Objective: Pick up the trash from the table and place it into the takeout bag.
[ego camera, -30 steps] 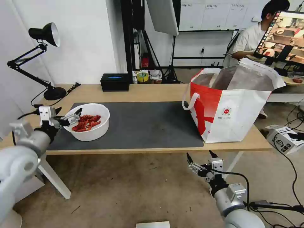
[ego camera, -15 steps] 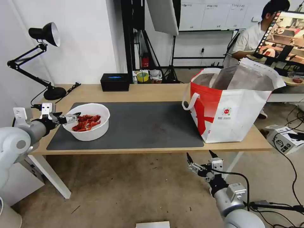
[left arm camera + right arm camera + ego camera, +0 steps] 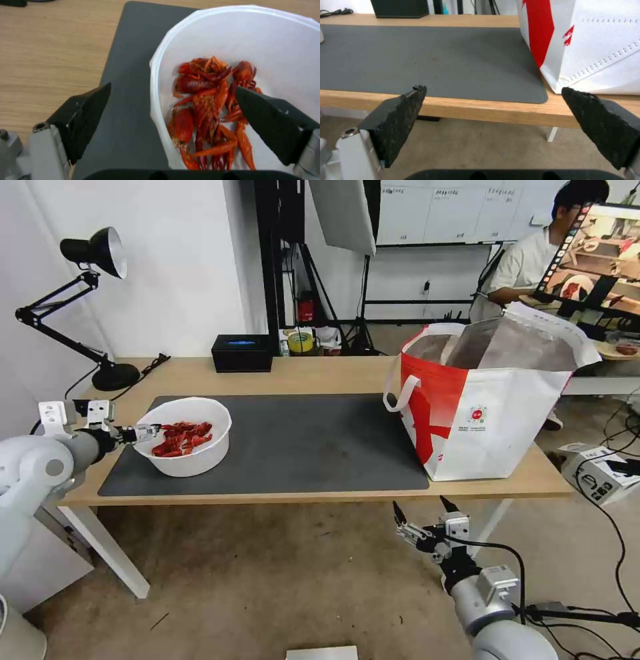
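While the left gripper [image 3: 148, 431] straddles, wide open, the rim of the white bowl of red shells [image 3: 189, 441] near the table's [image 3: 320, 375] left edge, nothing is lifted toward the white-and-red takeout bag [image 3: 497, 407]; right gripper [image 3: 419, 519] idles open below.

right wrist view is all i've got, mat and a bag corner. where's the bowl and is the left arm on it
Observer: The white bowl of red shells sits at the mat's left end, and the left gripper is at its left rim.
Operator: closed on it yet
Observer: No. In the left wrist view the fingers are open and straddle the rim, one outside over the mat, one inside above the shells.
Operator: bag open at the top
Observer: Yes. The head view shows the takeout bag upright at the table's right end, mouth open, silvery lining showing.
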